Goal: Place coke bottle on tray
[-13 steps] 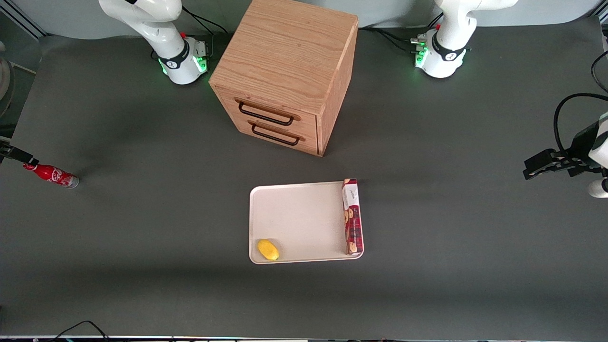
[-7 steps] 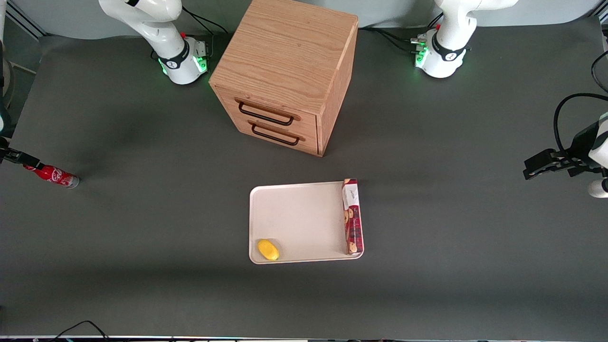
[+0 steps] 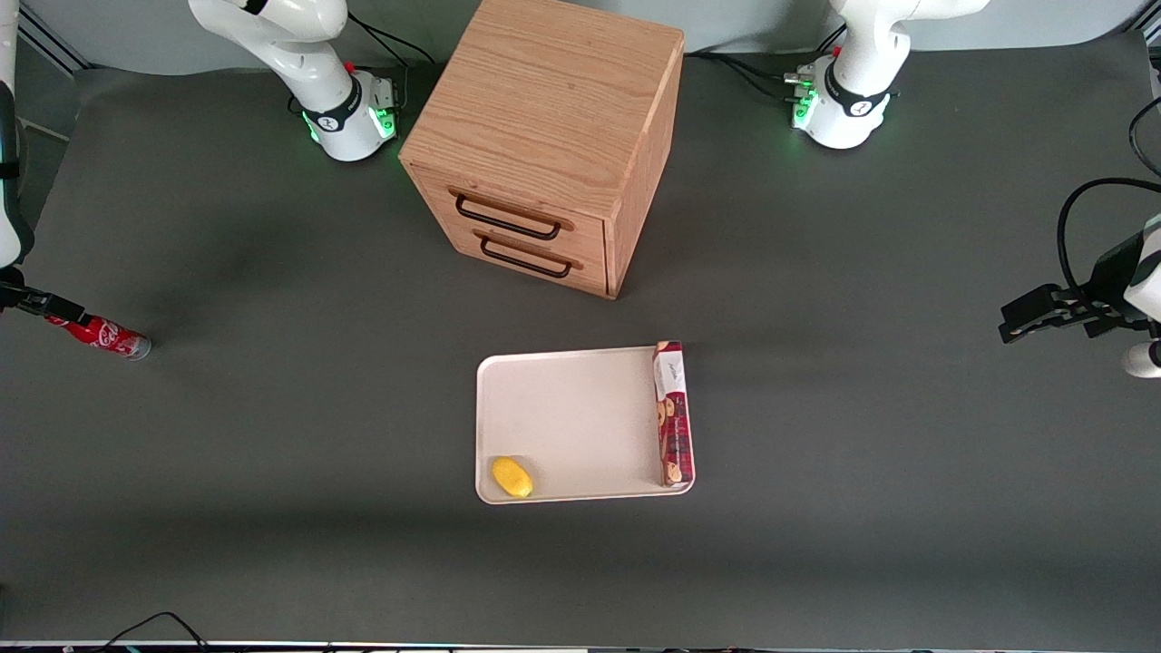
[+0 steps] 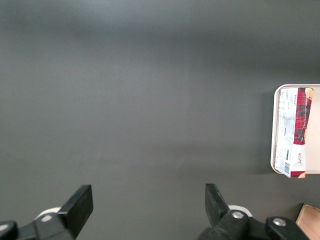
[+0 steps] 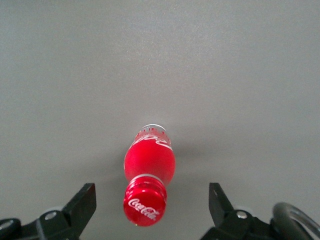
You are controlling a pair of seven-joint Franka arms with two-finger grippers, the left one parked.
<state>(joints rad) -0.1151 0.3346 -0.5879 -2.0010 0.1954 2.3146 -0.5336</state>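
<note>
Coke bottle (image 5: 148, 172) stands upright toward the working arm's table end, well apart from tray (image 3: 494, 367); gripper (image 5: 152, 205) has moved over its cap, fingers spread, ready to descend

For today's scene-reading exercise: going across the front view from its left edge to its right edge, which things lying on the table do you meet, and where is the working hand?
Hand, open over the bottle cap → coke bottle → lemon → tray → cookie box.
</note>
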